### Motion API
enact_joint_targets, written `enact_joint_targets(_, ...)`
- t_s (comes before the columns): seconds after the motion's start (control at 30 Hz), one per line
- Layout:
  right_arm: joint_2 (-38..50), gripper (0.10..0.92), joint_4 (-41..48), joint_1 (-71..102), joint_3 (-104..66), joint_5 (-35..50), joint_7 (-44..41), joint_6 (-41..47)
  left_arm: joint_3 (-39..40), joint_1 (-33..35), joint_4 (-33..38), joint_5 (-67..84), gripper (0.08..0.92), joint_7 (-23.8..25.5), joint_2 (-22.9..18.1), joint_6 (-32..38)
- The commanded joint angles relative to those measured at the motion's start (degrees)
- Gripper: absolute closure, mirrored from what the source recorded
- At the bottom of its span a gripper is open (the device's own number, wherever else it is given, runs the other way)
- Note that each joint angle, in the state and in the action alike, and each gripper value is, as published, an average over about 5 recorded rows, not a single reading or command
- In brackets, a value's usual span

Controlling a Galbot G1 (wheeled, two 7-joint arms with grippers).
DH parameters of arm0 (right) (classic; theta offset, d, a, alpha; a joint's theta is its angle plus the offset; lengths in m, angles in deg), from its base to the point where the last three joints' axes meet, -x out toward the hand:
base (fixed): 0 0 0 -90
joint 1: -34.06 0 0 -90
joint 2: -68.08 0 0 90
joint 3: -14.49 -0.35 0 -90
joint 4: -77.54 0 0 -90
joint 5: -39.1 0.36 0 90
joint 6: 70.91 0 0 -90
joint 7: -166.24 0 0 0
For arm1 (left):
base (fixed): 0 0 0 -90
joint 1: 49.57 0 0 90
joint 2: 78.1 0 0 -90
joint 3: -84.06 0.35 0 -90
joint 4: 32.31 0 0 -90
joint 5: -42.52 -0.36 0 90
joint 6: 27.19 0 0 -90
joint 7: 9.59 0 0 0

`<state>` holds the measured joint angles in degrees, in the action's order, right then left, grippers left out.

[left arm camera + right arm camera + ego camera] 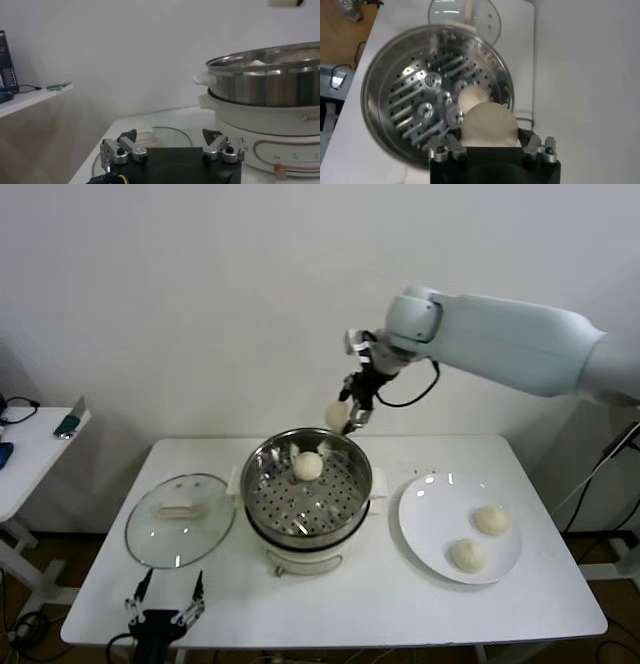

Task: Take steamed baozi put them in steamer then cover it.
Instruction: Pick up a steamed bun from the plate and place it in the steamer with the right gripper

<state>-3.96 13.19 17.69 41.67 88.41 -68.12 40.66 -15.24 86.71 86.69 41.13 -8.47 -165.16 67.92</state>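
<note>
White counter [400, 604] w/ rounded corners, set against a plain white wall [200, 304]. The steamer [307, 494] sits at its centre and is the landmark here. Far left of the steamer, off the counter, a second white side table [25, 449] holds a few small dark and teal items, too small to identify; cables trail on the floor near it.

Left of the steamer, just beside it, the cover [180, 519] lies flat on the counter: clear glass, metal rim, cream oblong handle facing up. In front of the cover, at the counter's near edge, the left gripper [165, 599] is parked low w/ fingers spread wide apart, holding nothing; its wrist view looks across the counter at the steamer's side.

The steamer is a shiny steel basket w/ perforated floor in a white pot base. One baozi in the basket [308, 466] rests toward the far side of the floor.

Above the steamer's far rim, the right gripper [350, 416] hangs from the big white arm reaching in from the right, clamped on a held baozi [487, 125]. The right wrist view shows that bun between the fingers, over the basket and partly covering the bun below.

Right of the steamer, near it, a flat white plate [425, 524] holds two plate baozi [491, 520], apart from each other.
</note>
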Motion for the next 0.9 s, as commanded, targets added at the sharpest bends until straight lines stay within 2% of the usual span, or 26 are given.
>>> enact_joint_targets(0.03,-10.91,0.287,0.30,2.72,1.53,3.28,2.74,1.93,0.21,0.81,1.45,-0.26,0.177,-0.06,-0.55,-0.20)
enact_joint_targets(0.9,-14.50,0.287,5.05,13.85,2.17,-1.64,4.14,1.83,-0.38,-1.53,-0.77,0.06,0.177,0.10,-0.21,-0.47)
